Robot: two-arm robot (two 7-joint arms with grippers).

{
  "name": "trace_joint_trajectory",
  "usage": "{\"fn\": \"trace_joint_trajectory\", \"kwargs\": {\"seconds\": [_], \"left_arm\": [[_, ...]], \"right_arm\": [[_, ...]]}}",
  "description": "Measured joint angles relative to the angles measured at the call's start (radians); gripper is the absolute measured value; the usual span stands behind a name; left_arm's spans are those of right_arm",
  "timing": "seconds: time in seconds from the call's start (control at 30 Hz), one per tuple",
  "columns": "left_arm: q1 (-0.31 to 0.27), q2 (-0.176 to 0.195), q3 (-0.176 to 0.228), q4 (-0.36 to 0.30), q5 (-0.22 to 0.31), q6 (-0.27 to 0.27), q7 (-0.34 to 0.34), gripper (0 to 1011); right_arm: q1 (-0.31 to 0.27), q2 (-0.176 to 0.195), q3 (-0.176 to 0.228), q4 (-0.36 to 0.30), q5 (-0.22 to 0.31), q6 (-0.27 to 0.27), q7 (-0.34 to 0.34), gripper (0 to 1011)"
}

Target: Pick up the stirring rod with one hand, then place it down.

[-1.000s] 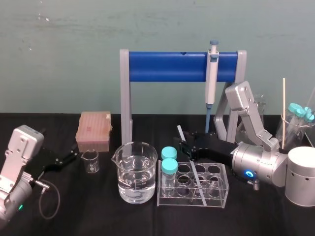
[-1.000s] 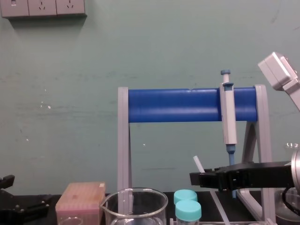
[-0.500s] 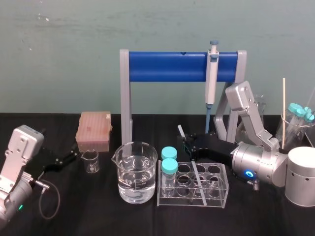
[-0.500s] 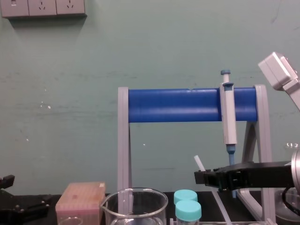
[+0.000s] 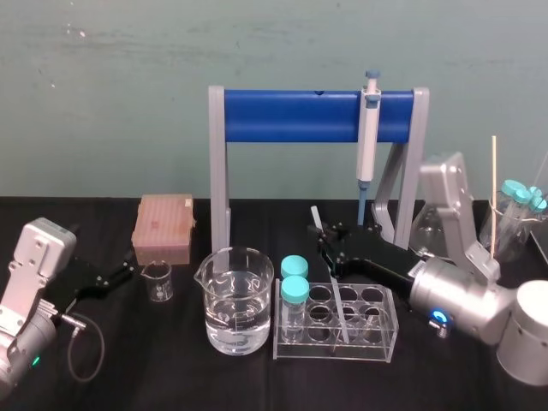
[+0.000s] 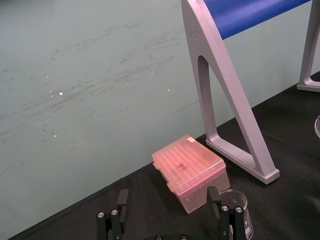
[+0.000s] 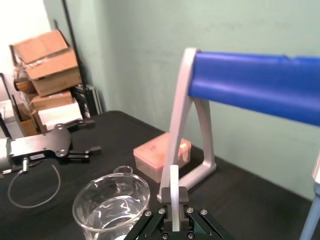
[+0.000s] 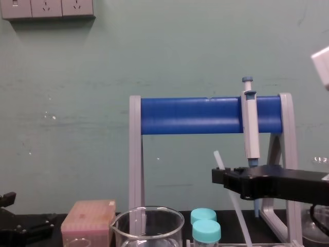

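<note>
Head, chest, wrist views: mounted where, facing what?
Head: high, angled down at the table; left gripper parked left, right gripper holds stirring rod.
Chest: lower, looking across at the blue rack; right gripper enters from right.
Left wrist: past its open fingers to the tip box.
Right wrist: past fingers shut on the rod to the beaker.
All share the rack.

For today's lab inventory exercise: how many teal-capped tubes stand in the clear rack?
2. One teal-capped tube stands in the front row at the clear rack's left end, beside the large beaker; the other is directly behind it. No others seem hidden there.
</note>
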Motion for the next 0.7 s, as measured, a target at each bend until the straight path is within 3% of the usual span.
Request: {"fn": "trace_joint_trajectory", "kwargs": {"seconds": [0.2, 0.37, 0.53, 0.7], "left_arm": [[0.000, 0.000, 0.000, 0.000, 0.000, 0.000, 0.000, 1000], [0.000, 0.000, 0.000, 0.000, 0.000, 0.000, 0.000, 1000], [0.000, 0.000, 0.000, 0.000, 0.000, 0.000, 0.000, 1000], [0.000, 0.000, 0.000, 0.000, 0.000, 0.000, 0.000, 1000]], "right_arm": [[-0.049, 0.011, 0.016, -0.010, -0.043, -0.151, 0.026, 72], [-0.080, -0.005, 0.046, -0.014, -0.050, -0.230, 0.026, 72], [-0.090, -0.029, 0.080, -0.014, -0.015, -0.255, 0.034, 71], [-0.076, -0.048, 0.120, -0.030, 0.040, -0.235, 0.041, 71]]}}
